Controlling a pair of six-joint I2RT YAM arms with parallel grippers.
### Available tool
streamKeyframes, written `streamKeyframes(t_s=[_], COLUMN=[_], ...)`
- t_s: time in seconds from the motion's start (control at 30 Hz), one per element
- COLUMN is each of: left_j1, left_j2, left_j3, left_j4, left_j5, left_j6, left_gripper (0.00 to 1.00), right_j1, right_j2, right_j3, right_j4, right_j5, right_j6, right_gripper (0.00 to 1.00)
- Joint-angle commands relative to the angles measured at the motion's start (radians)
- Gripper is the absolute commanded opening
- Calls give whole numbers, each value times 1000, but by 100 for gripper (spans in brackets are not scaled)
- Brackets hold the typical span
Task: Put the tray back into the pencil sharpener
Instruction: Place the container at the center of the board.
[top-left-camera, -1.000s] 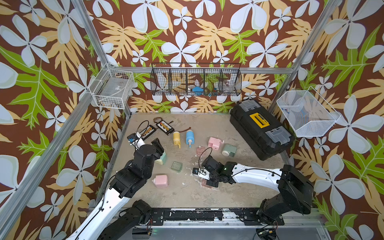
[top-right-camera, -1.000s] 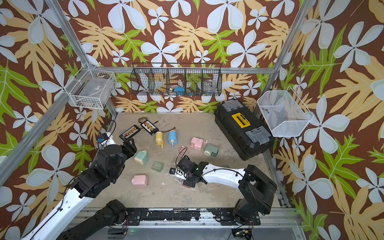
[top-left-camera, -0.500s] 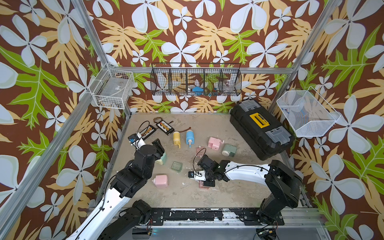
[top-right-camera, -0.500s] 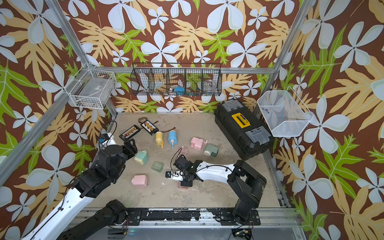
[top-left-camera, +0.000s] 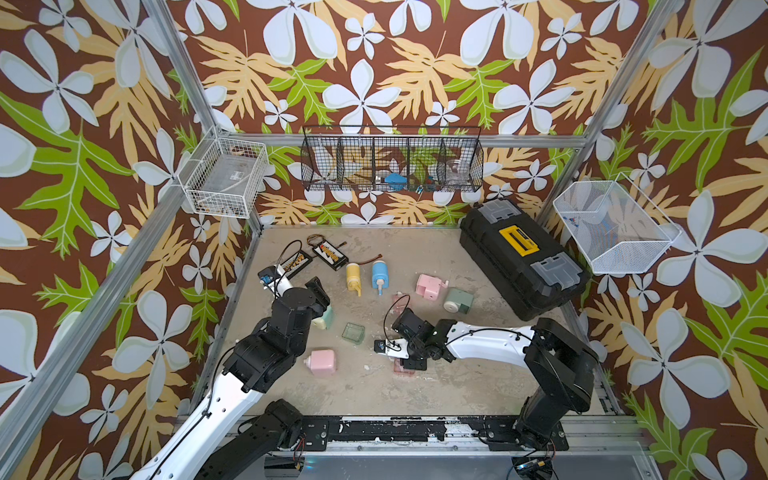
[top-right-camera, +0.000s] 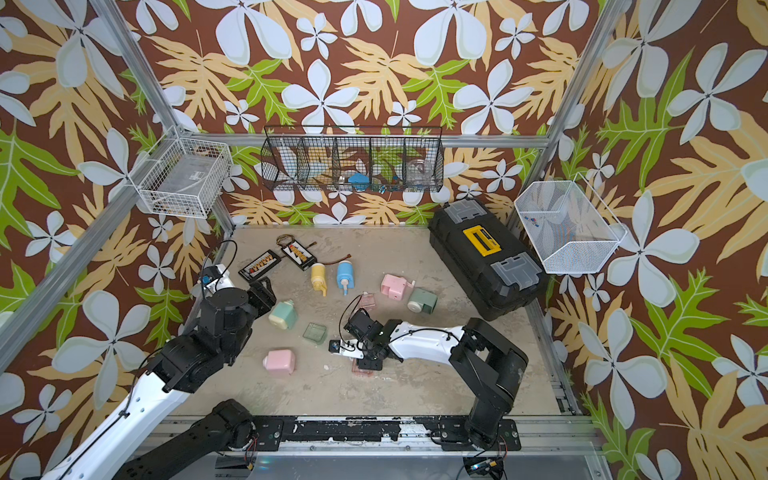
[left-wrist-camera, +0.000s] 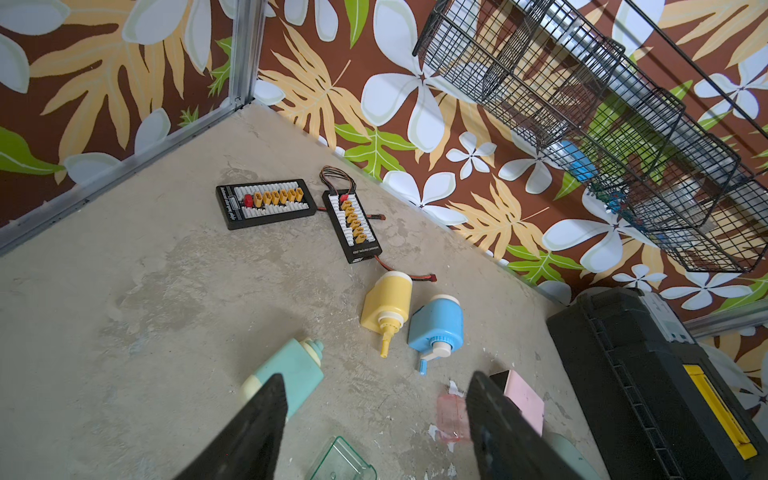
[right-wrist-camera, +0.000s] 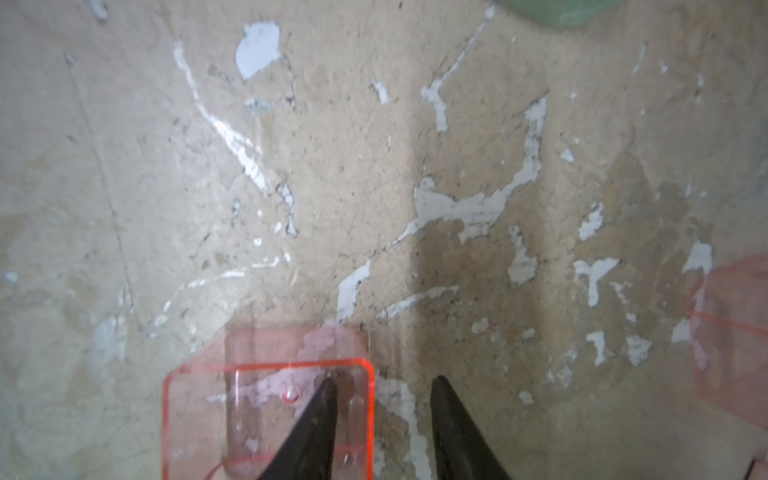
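Observation:
A clear pink tray (right-wrist-camera: 270, 415) lies on the table under my right gripper (right-wrist-camera: 382, 386). The jaws stand apart, one finger inside the tray and one outside its wall. In both top views the tray (top-left-camera: 405, 369) (top-right-camera: 362, 371) peeks out below that gripper (top-left-camera: 409, 363). One pink pencil sharpener (top-left-camera: 322, 362) lies to its left, another (top-left-camera: 430, 286) further back. My left gripper (left-wrist-camera: 376, 415) is open and empty above a teal sharpener (left-wrist-camera: 291, 374).
A second pink tray (top-left-camera: 400, 300) and a green tray (top-left-camera: 353, 332) lie nearby. Yellow (top-left-camera: 353, 276), blue (top-left-camera: 379, 274) and grey-green (top-left-camera: 458, 301) sharpeners, two charger boards (left-wrist-camera: 266, 203) and a black toolbox (top-left-camera: 523, 257) sit further back. Wire baskets hang on the walls.
My right gripper's jaws have parted from shut around the pink tray's wall, and the right arm has shifted left. The left arm has stayed put.

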Motion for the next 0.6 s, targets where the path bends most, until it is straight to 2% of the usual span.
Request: streamKeyframes(t_s=[0.0,0.3,0.43,0.57], left_j1=[2,2,2,2], left_j2=[9,-21,-61,-107], left_j3=[18,17,54,98], left_j4=[7,-34,-80,-103], left_j5=[-28,-58,-128,-182], left_j6=[23,-11,-22,-15], left_gripper=[71,72,71,70], right_j1=[1,16,98,170], right_j2=[-46,-274,-344,-348], right_j3=[21,31,-34,-89], right_j4=[-54,-20,141,333], right_j5=[2,-71,-57,-78], right_j6=[15,94,162,256], right_gripper=[42,47,48,50])
